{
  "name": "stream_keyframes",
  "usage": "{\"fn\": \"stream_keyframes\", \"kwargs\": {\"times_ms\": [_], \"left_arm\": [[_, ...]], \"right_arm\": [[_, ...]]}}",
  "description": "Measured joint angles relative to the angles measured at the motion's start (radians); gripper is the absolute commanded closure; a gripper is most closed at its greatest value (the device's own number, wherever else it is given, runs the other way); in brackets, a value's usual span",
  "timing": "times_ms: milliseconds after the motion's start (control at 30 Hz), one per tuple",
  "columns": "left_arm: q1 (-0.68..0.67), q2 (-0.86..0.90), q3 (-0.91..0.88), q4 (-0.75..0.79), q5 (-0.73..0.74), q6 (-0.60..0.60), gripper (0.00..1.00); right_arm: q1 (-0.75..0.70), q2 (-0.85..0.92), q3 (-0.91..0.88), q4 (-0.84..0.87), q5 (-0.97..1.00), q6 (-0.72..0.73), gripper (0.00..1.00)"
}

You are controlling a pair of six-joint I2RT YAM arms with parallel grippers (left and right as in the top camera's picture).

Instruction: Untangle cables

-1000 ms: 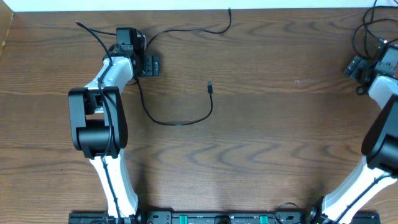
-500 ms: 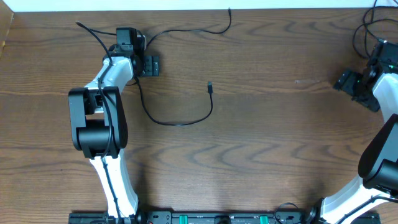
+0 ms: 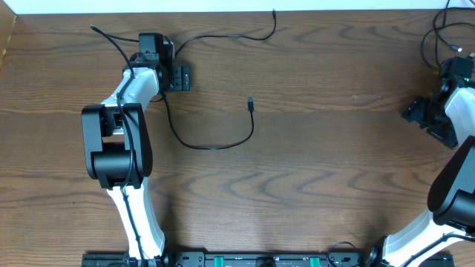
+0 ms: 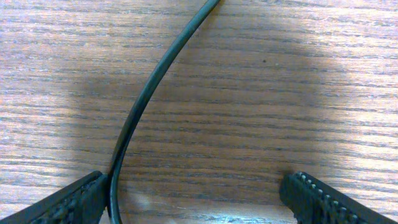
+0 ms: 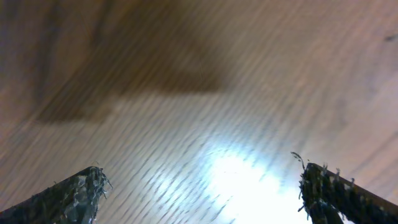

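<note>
Right, near side first: the front half of the surface (image 3: 297, 211) is bare wood from edge to edge, with plenty of room to move. Mid-surface, a black cable loop (image 3: 211, 147) bows toward me. Its plug end (image 3: 251, 101) lies free, with open wood to its right. Beyond that, left of centre, my left gripper (image 3: 180, 78) is released, jaws wide and clamping nothing. In the wrist view a black cable (image 4: 143, 106) runs hard against the inner side of one finger (image 4: 74, 202). Another black cable (image 3: 223, 36) runs from there out to the far edge. My right gripper (image 3: 417, 113) is near the right edge, also released, jaws spread over bare wood; that wrist view is blurred. Thin looped black cables (image 3: 429, 41) sit in the far right corner.
</note>
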Motion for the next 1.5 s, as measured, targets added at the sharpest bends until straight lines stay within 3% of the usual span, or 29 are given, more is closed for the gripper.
{"fn": "stream_keyframes", "kwargs": {"times_ms": [267,1067,1300,1433,1500], "left_arm": [[0.0,0.0,0.0,0.0,0.0,0.0,0.08],[0.0,0.0,0.0,0.0,0.0,0.0,0.08],[0.0,0.0,0.0,0.0,0.0,0.0,0.07],[0.0,0.0,0.0,0.0,0.001,0.0,0.08],[0.0,0.0,0.0,0.0,0.001,0.0,0.08]], "right_arm": [[0.0,0.0,-0.035,0.046,0.108,0.052,0.01],[-0.023,-0.028,-0.327,0.519,0.169,0.099,0.01],[-0.071,-0.031,-0.367,0.604,0.169,0.103,0.32],[-0.111,-0.031,-0.379,0.637,0.168,0.102,0.3],[-0.131,-0.029,-0.385,0.663,0.167,0.102,0.34]]}}
